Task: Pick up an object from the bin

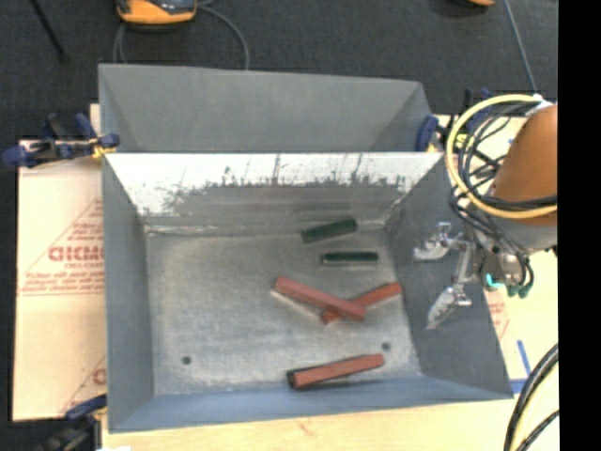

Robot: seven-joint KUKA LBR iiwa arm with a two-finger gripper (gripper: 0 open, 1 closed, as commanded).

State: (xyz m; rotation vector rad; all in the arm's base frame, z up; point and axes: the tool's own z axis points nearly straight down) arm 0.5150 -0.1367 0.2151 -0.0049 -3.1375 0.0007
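Note:
My gripper [437,280] hangs over the bin's sloping right wall, open, with its two metal fingers spread apart and nothing between them. Nearest to it, on the bin floor to its left, lie two red-brown sticks crossed over each other: a short one [369,300] pointing towards the gripper and a longer one [310,296] lying across its lower end. A small dark green bar [349,258] rests just above them.
A second dark green block [329,229] lies against the back wall. Another red-brown stick [336,371] lies along the front wall. The arm with its orange cover and cables stands beyond the bin's right rim.

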